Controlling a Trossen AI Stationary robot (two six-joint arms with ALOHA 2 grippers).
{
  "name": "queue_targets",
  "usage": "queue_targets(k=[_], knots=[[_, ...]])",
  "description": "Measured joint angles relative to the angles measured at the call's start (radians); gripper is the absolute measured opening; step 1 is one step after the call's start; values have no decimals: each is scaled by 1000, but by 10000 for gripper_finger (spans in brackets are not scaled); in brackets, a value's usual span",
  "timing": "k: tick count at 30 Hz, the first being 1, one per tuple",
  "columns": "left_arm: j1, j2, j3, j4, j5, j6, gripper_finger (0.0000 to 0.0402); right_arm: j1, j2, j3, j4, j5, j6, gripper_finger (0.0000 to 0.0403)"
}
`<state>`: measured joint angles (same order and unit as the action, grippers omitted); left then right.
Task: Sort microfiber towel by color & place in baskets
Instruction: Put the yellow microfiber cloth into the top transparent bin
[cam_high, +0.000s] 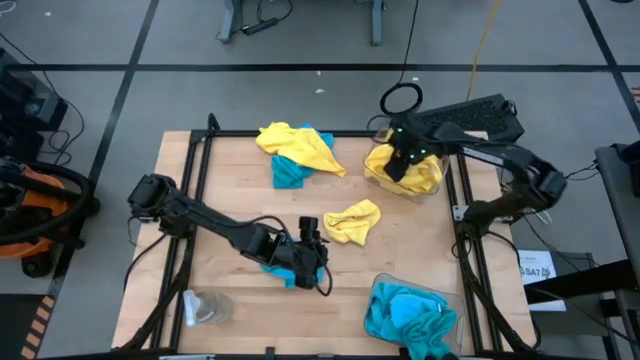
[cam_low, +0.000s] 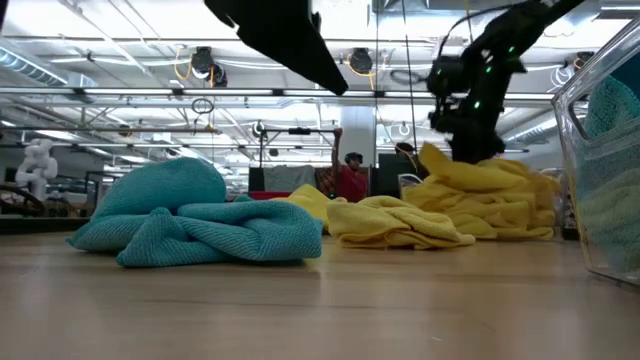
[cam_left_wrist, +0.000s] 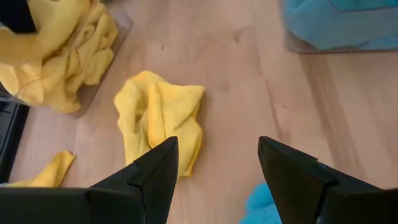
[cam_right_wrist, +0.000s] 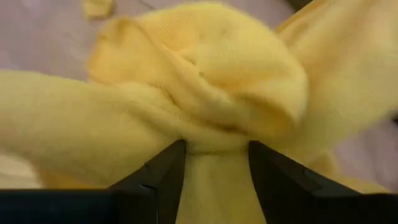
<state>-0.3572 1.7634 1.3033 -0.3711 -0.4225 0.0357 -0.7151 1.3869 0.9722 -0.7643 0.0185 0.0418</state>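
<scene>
Two clear baskets stand on the desk (cam_high: 230, 180): the basket of yellow towels (cam_high: 372, 172) at the far right edge and the basket of turquoise towels (cam_high: 380, 288) at the near right, the cloths in each too bunched to count. Loose on the wood lie four cloths: a yellow towel (cam_high: 296, 145) heaped on a turquoise towel (cam_high: 288, 173), a lone yellow towel (cam_high: 354, 221) mid-desk, and a turquoise one (cam_high: 274, 266) under the left arm. One small clear round object (cam_high: 204, 307) sits near the front left.

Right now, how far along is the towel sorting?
Done: blue towels fill the near bin; yellow ones sit in the far bin. In hand: right pincer part open at the yellow towels there. Left pincer open over a blue towel. Left: loose yellow towel, mixed pile.
</scene>
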Motion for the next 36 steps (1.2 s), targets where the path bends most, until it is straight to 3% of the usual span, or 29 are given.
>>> queue_targets(k=[8, 16, 25, 36], knots=[[72, 1, 0, 21, 2, 5, 228, 4, -263, 0, -71, -28, 2, 171], [166, 79, 0, 120, 155, 6, 228, 6, -437, 0, -130, -84, 26, 171], [249, 200, -2, 222, 175, 27, 228, 124, -522, 0, -143, -126, 61, 171], [329, 326, -1, 238, 377, -23, 228, 284, -537, 0, -140, -120, 105, 171]])
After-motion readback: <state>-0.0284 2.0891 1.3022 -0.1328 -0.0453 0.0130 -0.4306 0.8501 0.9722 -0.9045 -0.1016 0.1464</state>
